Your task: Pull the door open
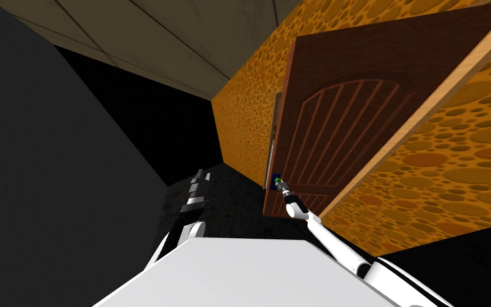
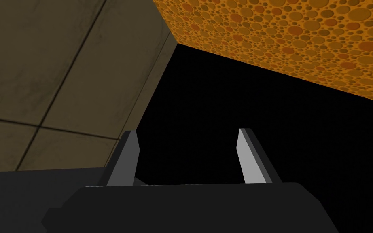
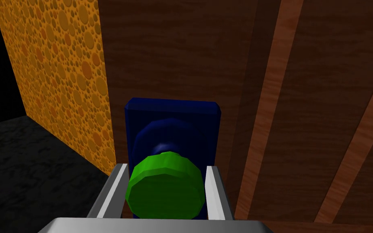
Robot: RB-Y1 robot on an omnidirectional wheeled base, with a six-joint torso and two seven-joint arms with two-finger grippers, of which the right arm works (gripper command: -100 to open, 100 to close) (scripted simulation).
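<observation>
Reddish-brown wooden door [image 1: 345, 133], with an arched panel of raised ribs, stands in the orange bubble-patterned wall [image 1: 244, 122] ahead and to my right. A pale wooden frame strip [image 1: 431, 101] runs along its hinge side. Its green faceted round knob [image 3: 165, 190], on a dark blue rectangular backplate [image 3: 173, 115], is pinched by the right gripper [image 3: 166, 168], one finger pressed on each side, so the grasp looks done. A thin pale sliver shows at the knob edge. The door seems clearly ajar already, with part of the swing done. The left gripper [image 2: 187, 131] hangs at my left, fingers apart, empty.
</observation>
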